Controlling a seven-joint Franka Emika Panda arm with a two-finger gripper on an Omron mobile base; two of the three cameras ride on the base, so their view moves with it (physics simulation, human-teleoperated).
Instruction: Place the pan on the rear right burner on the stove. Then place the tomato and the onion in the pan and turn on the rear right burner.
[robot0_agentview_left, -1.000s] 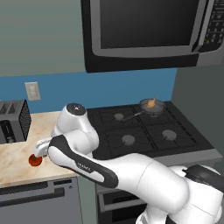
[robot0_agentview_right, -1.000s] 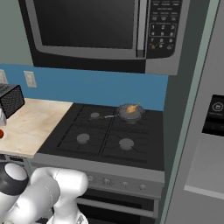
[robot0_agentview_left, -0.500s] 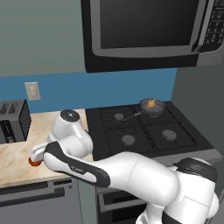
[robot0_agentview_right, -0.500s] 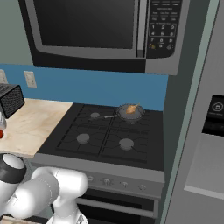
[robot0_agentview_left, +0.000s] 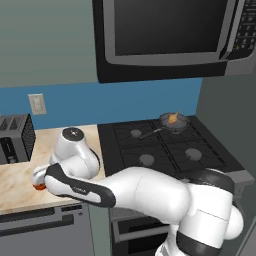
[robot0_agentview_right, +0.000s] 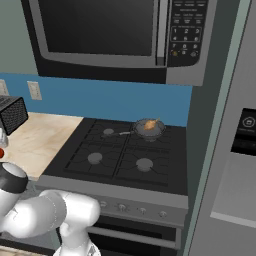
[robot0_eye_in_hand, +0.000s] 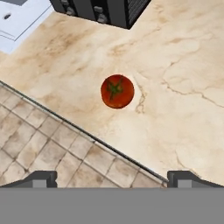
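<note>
The end effector (robot0_eye_in_hand: 112, 178) has swung leftward and lower over the last second, the arm folding down toward the front edge of the worktop (robot0_eye_in_hand: 183, 78), and it now hangs above the tomato (robot0_eye_in_hand: 117, 91) with its two dark fingertips spread wide apart and nothing between them. In the hand view the tomato sits a little above the centre of the frame, stem spot facing up, resting on the marbled worktop just inside its front edge, with tiled floor filling the lower left and the foot of a black toaster (robot0_eye_in_hand: 103, 11) at the top. In the left base view only a sliver of red shows at the left edge, under the arm's wrist. Farther out, the pan (robot0_agentview_left: 174, 121) already stands on the rear right burner (robot0_agentview_right: 149, 131) of the stove (robot0_agentview_left: 165, 150), its handle pointing toward the stove's middle, and the onion (robot0_agentview_left: 172, 118) lies inside it. So the pan and onion steps look done, and the shift of the arm reads as the approach for the tomato pick: the open fingers probably still need to descend and centre on the tomato before closing. Turning on the burner remains afterwards.
</note>
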